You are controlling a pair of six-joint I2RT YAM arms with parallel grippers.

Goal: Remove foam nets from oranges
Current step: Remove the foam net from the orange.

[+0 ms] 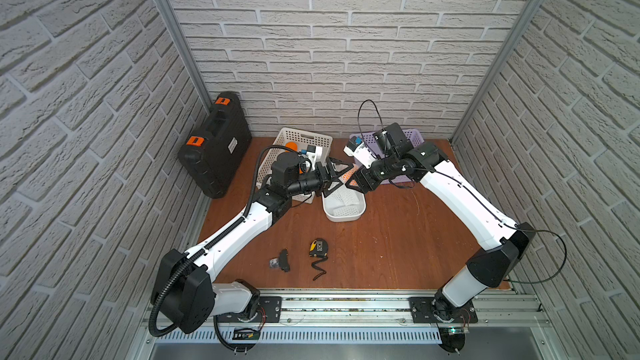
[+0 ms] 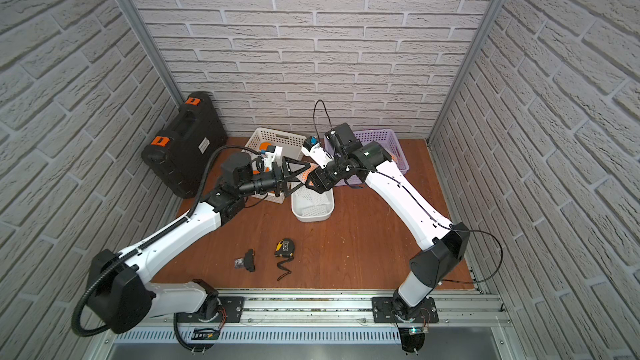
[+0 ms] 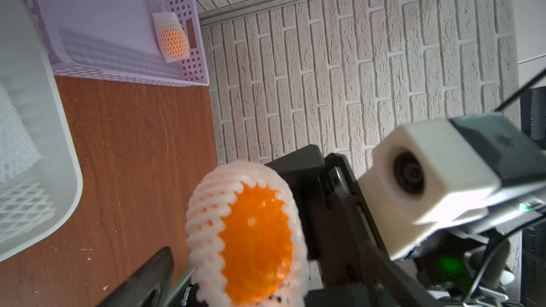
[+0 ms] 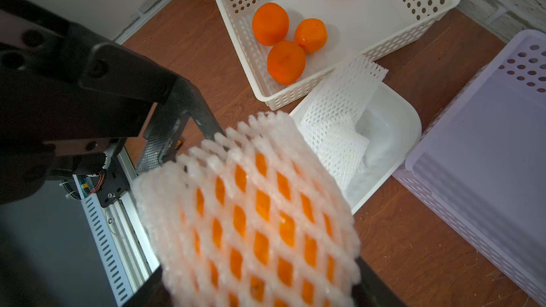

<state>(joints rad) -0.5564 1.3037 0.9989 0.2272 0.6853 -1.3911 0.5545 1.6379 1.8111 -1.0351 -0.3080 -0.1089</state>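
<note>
Foam yet to strip: pinching netted orange (image 4: 245, 217) in right gripper (image 4: 260, 282), above white tub's (image 1: 346, 219) twelve o'clock end. Spreading left gripper (image 2: 306, 174) wide at orange's nine o'clock. Next, likely: nip foam net (image 3: 204, 202) rim only, pull toward nine, spare fruit.

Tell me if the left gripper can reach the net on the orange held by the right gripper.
Probably yes. The left gripper is wide open beside the foam net, nothing between them; the right gripper holds the orange farther back, leaving that end free.
</note>
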